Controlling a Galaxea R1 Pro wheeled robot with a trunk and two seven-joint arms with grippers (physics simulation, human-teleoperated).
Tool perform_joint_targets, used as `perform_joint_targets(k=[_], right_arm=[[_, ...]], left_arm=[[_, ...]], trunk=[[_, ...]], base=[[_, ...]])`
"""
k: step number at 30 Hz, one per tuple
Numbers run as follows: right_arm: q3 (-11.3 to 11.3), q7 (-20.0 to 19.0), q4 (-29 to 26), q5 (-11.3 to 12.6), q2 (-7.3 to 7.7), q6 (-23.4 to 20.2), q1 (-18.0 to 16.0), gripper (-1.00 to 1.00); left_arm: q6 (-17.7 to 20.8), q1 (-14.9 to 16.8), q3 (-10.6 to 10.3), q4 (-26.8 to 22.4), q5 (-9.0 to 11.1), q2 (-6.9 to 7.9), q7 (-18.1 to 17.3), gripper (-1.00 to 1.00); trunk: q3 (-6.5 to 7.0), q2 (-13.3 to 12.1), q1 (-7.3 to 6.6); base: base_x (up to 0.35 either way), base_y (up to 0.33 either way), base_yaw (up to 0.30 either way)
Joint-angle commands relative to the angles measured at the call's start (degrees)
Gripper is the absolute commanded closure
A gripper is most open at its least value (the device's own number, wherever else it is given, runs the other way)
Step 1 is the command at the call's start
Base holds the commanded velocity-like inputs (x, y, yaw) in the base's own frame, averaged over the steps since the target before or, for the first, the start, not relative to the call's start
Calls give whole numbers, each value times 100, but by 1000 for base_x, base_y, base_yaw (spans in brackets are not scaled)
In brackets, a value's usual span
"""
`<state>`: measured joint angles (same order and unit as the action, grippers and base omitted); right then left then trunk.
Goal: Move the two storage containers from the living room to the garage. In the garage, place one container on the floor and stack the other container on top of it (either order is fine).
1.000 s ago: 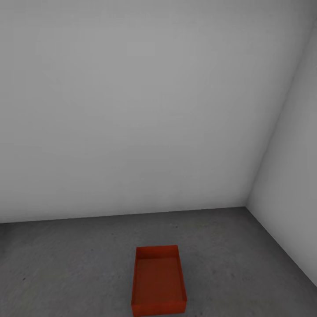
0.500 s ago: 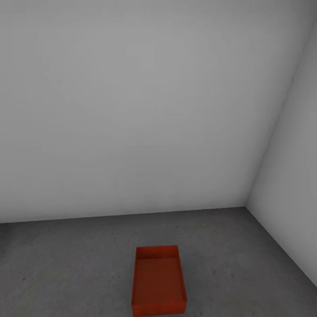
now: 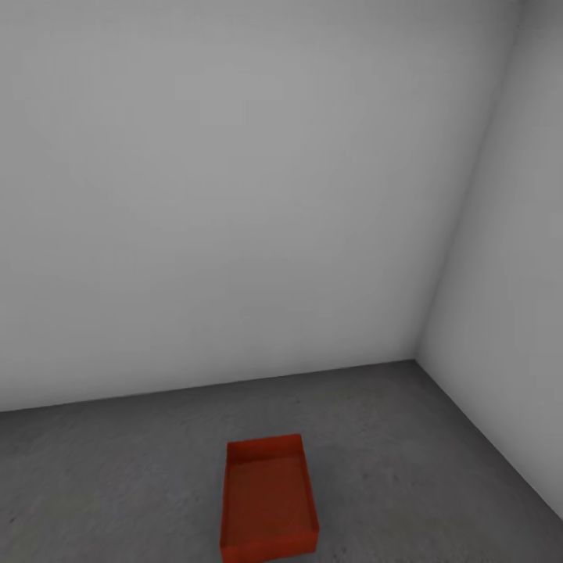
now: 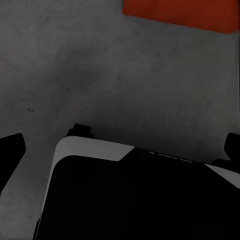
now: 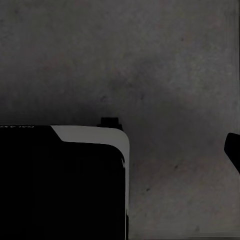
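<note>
- One red-orange storage container (image 3: 268, 500) sits on the dark speckled concrete floor (image 3: 117, 477) of the garage, low in the head view and a little left of centre, its open top facing up and nothing visible inside.
- Its long sides run away from the camera, toward the plain light-grey back wall (image 3: 234, 195); it stands well apart from that wall.
- A second light-grey wall (image 3: 508, 274) meets the back wall at a corner to the right, well apart from the container.
- In the left wrist view a strip of the same red-orange container (image 4: 182, 12) shows at the picture's edge, resting on the concrete, above a black-and-white part of the robot's body (image 4: 135, 195).
- Dark finger tips (image 4: 11, 150) of the left gripper stand far apart at the two sides of that view, so it is spread wide and holds nothing.
- In the right wrist view one dark finger tip (image 5: 233, 150) shows over bare concrete beside the robot's body (image 5: 62, 185); whether the right gripper is wide or narrow cannot be told.
</note>
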<state>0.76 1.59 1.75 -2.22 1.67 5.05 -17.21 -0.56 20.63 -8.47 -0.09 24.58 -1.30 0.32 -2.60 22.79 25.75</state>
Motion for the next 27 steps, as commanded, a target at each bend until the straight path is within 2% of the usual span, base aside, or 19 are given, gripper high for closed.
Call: perform_joint_targets(k=[1,27], right_arm=[[10,16,19,-24,0,32,-10,-100],[16,-42,27,-12,0,23,-10,-100]], left_arm=[[-2,3,-49,0,53,-1,3,-100],[-40,5,-50,-9,21,19,3,-100]], trunk=[[-13,13,3],[-13,13,3]], base=[[0,0,-285],[0,0,-286]])
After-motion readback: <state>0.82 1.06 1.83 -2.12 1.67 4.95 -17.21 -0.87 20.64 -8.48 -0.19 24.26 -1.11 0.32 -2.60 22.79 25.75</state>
